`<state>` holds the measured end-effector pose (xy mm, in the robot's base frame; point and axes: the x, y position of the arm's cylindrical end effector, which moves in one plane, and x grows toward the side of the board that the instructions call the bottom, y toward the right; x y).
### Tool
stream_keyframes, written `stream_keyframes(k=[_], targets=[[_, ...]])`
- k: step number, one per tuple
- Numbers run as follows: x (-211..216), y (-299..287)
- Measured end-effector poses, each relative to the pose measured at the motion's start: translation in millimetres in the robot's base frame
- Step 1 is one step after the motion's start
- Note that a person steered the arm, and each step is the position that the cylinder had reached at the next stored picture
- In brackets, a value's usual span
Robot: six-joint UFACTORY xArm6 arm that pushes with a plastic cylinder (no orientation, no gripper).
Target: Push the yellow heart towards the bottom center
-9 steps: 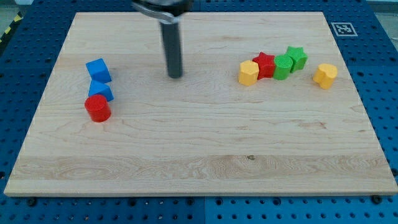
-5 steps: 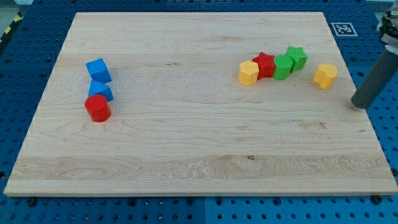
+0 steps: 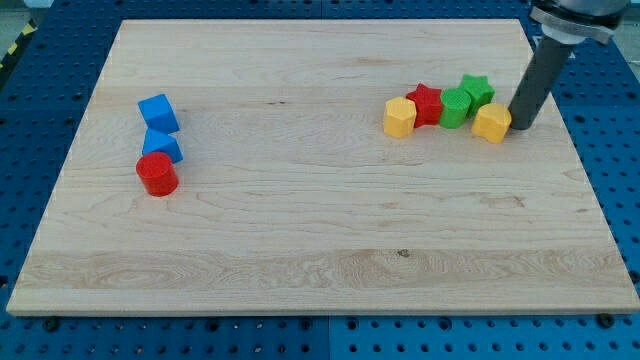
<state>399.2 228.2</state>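
Observation:
The yellow heart [image 3: 491, 123] lies on the wooden board [image 3: 320, 220] at the view's right. My tip [image 3: 520, 126] stands right against the heart's right side. To the heart's left sit a green star [image 3: 477, 92], a green cylinder [image 3: 455, 107], a red star [image 3: 425, 104] and a yellow hexagon block [image 3: 399, 117], in a close row. The heart is close under the green star.
At the view's left stand a blue cube, a blue triangular block and a red cylinder [image 3: 157, 174], touching in a column. A fiducial tag [image 3: 550, 45] sits at the board's top right corner. The board's right edge is near my tip.
My tip swung from the board's top middle to the right edge, then came back in on the heart's right. The heart slid left, towards the green blocks.

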Motion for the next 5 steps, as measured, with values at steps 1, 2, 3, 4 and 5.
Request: stream_keyframes(k=[1,2,3,4,5], targets=[[0,-28],[8,-55],[33,-80],[52,-118],[59,-157]])
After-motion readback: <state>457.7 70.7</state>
